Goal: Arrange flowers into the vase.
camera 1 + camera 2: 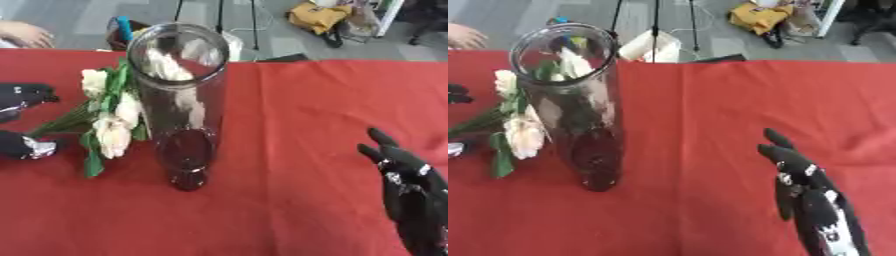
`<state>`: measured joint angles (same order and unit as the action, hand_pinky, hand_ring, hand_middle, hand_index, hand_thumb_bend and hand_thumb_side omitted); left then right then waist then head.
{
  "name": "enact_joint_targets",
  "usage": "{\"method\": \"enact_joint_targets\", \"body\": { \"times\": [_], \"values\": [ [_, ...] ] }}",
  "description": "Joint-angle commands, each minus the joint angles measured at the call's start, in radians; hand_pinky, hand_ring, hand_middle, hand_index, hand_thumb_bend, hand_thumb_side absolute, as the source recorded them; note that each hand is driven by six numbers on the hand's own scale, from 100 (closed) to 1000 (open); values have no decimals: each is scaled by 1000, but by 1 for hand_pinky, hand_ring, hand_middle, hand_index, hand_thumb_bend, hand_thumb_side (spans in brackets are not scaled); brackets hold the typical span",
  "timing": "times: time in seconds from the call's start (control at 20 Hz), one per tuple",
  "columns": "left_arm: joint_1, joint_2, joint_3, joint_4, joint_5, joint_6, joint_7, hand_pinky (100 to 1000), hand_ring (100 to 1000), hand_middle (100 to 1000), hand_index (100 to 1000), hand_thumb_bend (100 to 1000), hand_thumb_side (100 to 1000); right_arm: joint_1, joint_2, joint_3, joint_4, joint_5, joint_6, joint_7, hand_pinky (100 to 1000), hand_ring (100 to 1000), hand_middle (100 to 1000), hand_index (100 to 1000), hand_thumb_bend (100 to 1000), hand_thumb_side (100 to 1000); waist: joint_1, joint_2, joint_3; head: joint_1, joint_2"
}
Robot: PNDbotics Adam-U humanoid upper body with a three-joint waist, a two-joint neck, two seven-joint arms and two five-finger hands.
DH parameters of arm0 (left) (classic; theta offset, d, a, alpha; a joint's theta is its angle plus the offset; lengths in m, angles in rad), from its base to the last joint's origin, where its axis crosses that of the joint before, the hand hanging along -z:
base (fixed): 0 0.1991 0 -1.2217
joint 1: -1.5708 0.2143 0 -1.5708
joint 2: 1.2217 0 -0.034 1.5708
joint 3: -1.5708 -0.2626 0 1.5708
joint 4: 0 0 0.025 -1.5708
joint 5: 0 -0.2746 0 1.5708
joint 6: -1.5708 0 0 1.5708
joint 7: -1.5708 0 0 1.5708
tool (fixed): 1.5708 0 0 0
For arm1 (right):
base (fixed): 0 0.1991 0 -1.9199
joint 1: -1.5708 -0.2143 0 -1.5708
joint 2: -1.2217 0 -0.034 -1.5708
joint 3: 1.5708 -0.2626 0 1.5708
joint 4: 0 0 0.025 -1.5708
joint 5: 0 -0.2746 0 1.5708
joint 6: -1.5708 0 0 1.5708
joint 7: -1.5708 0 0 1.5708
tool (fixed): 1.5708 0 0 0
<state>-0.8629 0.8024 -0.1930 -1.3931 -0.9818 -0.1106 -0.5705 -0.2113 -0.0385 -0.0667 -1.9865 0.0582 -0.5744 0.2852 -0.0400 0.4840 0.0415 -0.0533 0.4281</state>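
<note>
Two hands in our view: left hand (24, 120) at left edge, open by stems of flowers (109, 117), which lie just left of upright vase (179, 100) on bench (306, 125), stems away from it. Right hand (407, 185) idle, fingers partly curled, close together. Right nearer.
</note>
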Motion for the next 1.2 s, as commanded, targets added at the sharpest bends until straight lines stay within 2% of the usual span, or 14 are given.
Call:
{"method": "enact_joint_targets", "body": {
  "times": [0.05, 0.4, 0.95, 1.2],
  "values": [
    [-20, 14, 5, 9, -19, 7, 26, 847, 954, 989, 1000, 358, 872, -7, 5, 5, -13, 11, 0, 5, 927, 1000, 167, 870, 100, 1000, 3, -18, -2, 4, -19],
    [-27, -2, 0, 38, -31, 17, 57, 843, 960, 985, 1000, 305, 895, -12, 12, 6, -13, 22, 5, 7, 930, 1000, 161, 869, 100, 1000, 4, -10, -8, 7, -25],
    [-39, -17, -3, 60, -9, 17, 54, 823, 959, 973, 1000, 235, 915, -16, 17, 9, -13, 29, 9, 8, 933, 1000, 159, 865, 100, 1000, 3, -5, -11, 10, -30],
    [-43, -24, -3, 60, 10, 19, 77, 741, 893, 919, 1000, 199, 877, -18, 19, 9, -13, 33, 13, 11, 936, 1000, 156, 864, 100, 1000, 4, -3, -13, 13, -32]
  ]
}}
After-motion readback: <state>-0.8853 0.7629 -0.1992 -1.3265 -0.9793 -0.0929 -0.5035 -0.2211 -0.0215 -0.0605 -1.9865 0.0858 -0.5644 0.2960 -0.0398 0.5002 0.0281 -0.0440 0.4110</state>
